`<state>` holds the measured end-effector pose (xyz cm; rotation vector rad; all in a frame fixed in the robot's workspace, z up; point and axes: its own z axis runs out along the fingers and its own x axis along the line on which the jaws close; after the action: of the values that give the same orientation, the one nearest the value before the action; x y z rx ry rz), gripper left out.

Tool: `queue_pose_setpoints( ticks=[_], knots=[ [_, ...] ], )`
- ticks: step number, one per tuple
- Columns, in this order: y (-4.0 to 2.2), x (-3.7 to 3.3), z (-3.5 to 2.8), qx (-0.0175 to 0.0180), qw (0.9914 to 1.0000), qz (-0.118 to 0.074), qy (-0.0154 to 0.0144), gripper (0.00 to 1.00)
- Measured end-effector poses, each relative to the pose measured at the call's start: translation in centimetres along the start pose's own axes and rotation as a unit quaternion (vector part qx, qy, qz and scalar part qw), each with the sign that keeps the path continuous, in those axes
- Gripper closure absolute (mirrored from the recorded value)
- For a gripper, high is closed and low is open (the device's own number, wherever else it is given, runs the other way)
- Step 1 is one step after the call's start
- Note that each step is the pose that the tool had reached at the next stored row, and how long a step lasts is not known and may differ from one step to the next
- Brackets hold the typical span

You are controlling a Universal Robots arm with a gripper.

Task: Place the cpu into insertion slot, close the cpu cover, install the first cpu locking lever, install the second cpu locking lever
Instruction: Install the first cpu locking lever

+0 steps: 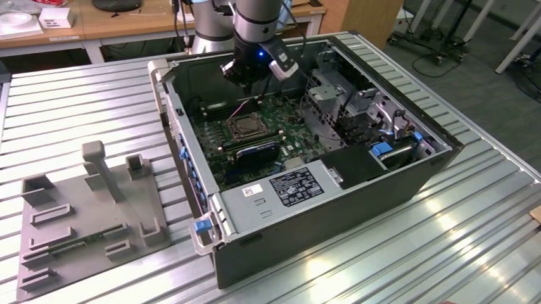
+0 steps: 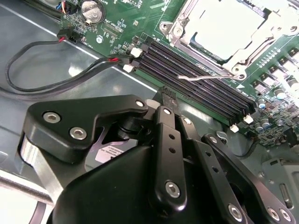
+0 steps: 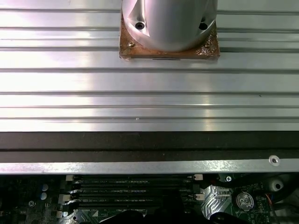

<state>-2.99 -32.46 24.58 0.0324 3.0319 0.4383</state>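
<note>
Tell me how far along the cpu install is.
Done, it appears: the cpu sits in the insertion slot, and the cpu cover lies flat over its edges. In hand: the claw hovers beside the socket, above the long memory slots, with nothing seen in it. Left: a thin silvery lever stands up from the socket's corner, still unlatched.
</note>
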Motion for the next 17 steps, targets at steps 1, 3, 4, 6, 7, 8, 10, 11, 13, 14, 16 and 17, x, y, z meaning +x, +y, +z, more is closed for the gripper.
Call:
queue_pose_setpoints(
  ticks=[1,3,4,6,7,8,10,11,13,14,16,17],
  knots=[
    [0.0,0.0,0.0,0.0,1.0,0.0,0.0,0.89],
    [0.0,0.03,-0.02,0.0001,1.0,0.0,0.0,0.89],
    [0.0,0.03,-0.02,0.0001,1.0,0.0,0.0,0.89],
    [0.0,0.07,-0.02,0.0001,1.0,0.0,0.0,0.89],
    [0.0,0.11,-0.03,0.0001,1.0,0.0,-0.0002,0.89],
    [0.0,0.14,-0.03,0.0002,1.0,0.0,-0.0003,0.89],
    [0.0,0.17,-0.03,0.0001,1.0,0.0,-0.0004,0.89],
    [0.0,0.17,-0.03,0.0001,1.0,0.0,-0.0005,0.89],
    [0.0,0.18,-0.03,0.0001,1.0,0.0,-0.0005,0.89],
    [0.0,0.18,-0.03,0.0001,1.0,0.0,-0.0005,0.89],
    [0.0,0.19,-0.04,0.0001,1.0,0.0,-0.0005,0.89],
    [0.0,0.2,-0.04,0.0,1.0,0.0,-0.0007,0.89]
  ],
)
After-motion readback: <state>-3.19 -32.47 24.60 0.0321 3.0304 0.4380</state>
